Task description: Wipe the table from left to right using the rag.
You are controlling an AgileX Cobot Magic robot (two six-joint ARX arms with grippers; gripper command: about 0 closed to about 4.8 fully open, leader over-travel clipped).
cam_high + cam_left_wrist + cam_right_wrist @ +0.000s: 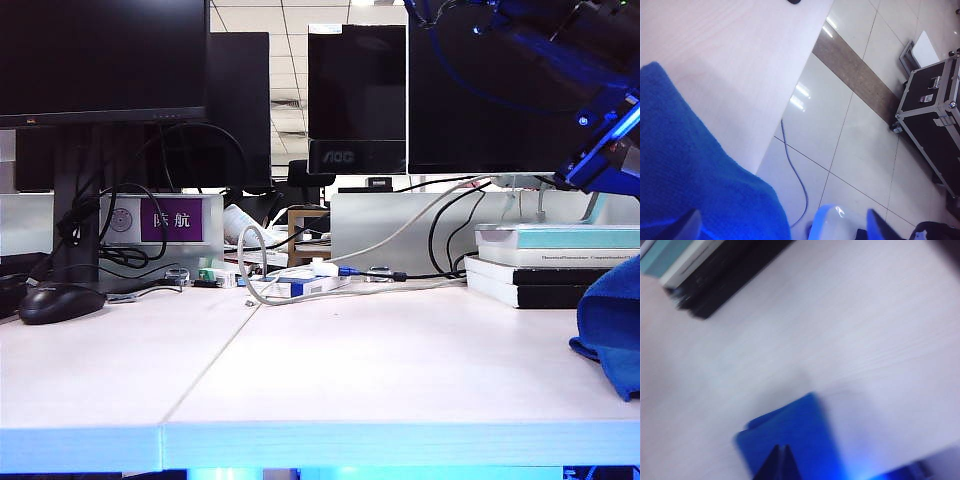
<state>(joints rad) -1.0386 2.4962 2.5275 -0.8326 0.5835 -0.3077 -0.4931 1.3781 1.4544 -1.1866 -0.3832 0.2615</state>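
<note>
Right end effector (780, 460) pinching rag (790, 440)

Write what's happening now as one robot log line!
right gripper: shut on the rag | the rag: right end of the table | left gripper: open

Dark robot arm with blue-lit parts

The right arm (560, 60) is black with glossy blue housings and thin looped cables; the left gripper's fingertips (879, 227) are dark, pointed wedges.

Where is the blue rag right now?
The rag is at the far right of the exterior view, on the table just in front of the stacked books; the right claw is shut on it.
</note>
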